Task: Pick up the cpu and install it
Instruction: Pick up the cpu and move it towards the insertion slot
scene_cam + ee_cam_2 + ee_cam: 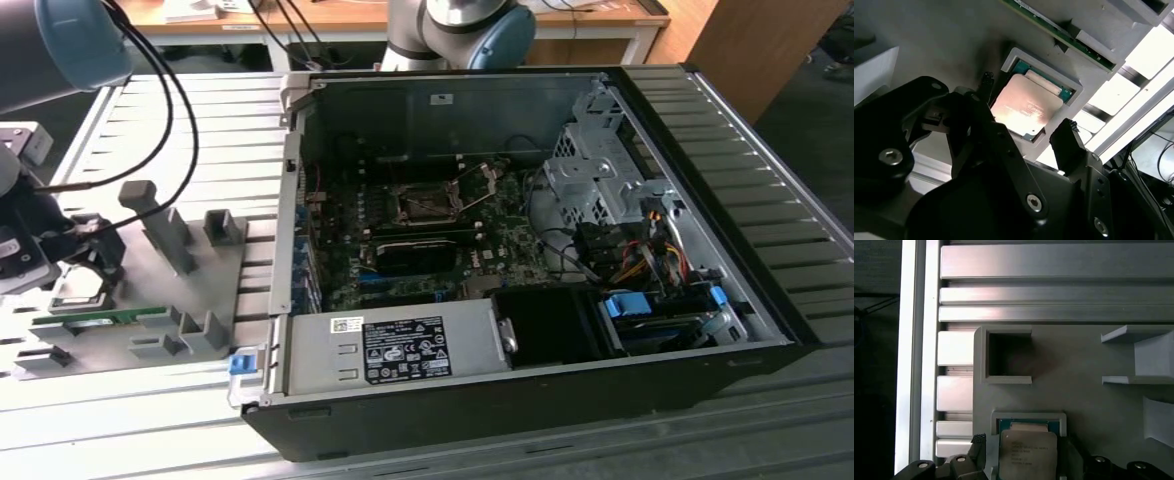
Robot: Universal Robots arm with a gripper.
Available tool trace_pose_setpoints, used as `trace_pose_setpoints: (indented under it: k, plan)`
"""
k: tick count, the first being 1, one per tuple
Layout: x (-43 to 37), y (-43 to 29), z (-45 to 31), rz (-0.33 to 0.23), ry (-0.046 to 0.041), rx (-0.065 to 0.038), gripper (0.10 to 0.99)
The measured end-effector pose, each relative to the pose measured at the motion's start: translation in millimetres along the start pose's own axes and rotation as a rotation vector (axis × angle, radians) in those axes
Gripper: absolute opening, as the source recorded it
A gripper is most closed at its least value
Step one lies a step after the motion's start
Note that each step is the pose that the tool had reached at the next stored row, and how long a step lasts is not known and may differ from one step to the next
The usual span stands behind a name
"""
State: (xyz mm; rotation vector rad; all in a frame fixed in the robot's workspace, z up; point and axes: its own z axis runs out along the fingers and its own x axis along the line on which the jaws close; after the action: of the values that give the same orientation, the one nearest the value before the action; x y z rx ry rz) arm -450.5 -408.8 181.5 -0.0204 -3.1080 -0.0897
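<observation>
The cpu, a small square chip with a shiny metal top, lies in a shallow pocket of the grey fixture plate. My gripper is low over it, open, one dark finger on each side of the chip. One fingertip is close to the chip's edge, while the other stands off past the pocket wall. In the exterior view my gripper hangs over the plate at that view's left, well away from the open computer case and its motherboard socket.
A long green memory stick lies on the plate beside the cpu pocket. Grey upright fixture blocks stand between my gripper and the case. A power supply fills the case's front corner. Cables trail above the plate.
</observation>
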Motion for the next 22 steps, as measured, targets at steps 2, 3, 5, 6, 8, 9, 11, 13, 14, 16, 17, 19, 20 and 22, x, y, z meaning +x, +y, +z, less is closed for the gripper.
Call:
trace_pose_setpoints:
  k: [2,3,5,6,8,9,11,13,14,16,17,19,20,22]
  plan:
    - [0.0,-1.2,0.0,0.000,-0.0002,0.002,0.733]
    - [-0.1,-1.9,-0.1,0.000,-0.0001,0.004,0.733]
    - [-0.1,-3.3,0.0,0.000,-0.0003,0.007,0.733]
    - [-0.2,-3.6,0.0,0.000,-0.0002,0.008,0.733]
    - [-0.7,-3.6,0.1,0.001,-0.0005,0.009,0.733]
    - [-1.0,-3.7,0.0,0.001,-0.0003,0.009,0.733]
    - [-1.2,-3.7,-0.1,0.002,-0.0003,0.009,0.722]
    - [-1.2,-3.7,-0.7,0.002,-0.0002,0.009,0.651]
    - [-1.2,-3.7,-1.3,0.002,-0.0001,0.009,0.651]
    - [-1.1,-3.6,-2.7,0.002,-0.0005,0.010,0.651]
    - [-1.1,-3.6,-3.3,0.001,-0.0008,0.010,0.651]
    - [-0.9,-3.6,-3.7,0.001,-0.0017,0.010,0.651]
    - [-0.5,-3.5,-3.8,0.001,-0.0026,0.010,0.651]
    - [-0.1,-3.6,-3.9,0.001,-0.0051,0.011,0.651]
